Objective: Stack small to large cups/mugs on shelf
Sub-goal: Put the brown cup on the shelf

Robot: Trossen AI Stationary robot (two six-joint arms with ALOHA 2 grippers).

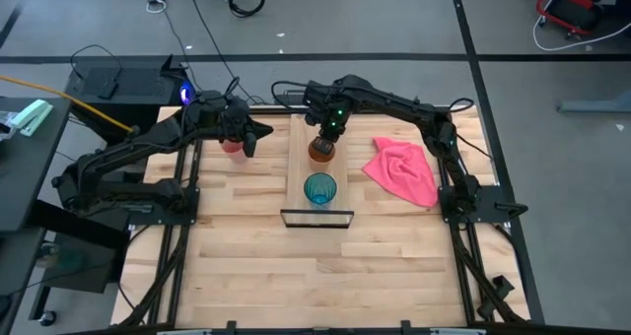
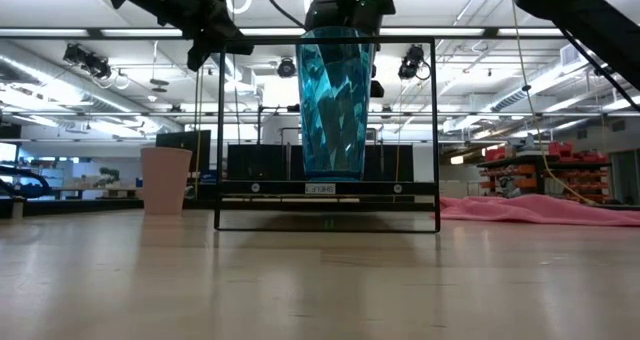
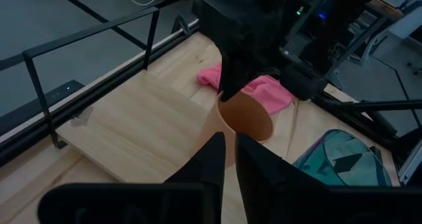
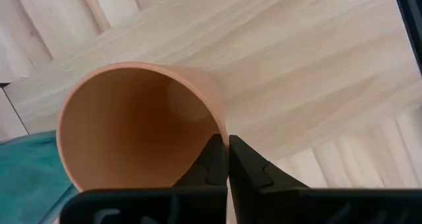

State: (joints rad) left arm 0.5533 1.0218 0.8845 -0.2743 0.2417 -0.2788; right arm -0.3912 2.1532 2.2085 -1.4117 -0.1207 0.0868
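Right wrist view gives me the right gripper (image 4: 227,159) pinched on the orange cup's (image 4: 132,122) rim — over the shelf (image 1: 311,167), teal cup (image 1: 319,189) just beside. My left gripper (image 1: 248,138), fingers nearly together, empty, hovers by the pink cup (image 1: 233,144).

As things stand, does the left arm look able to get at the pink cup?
Probably yes: the left tool hovers right beside the pink cup on the table, nothing between them; the right tool is busy pinching the orange cup.
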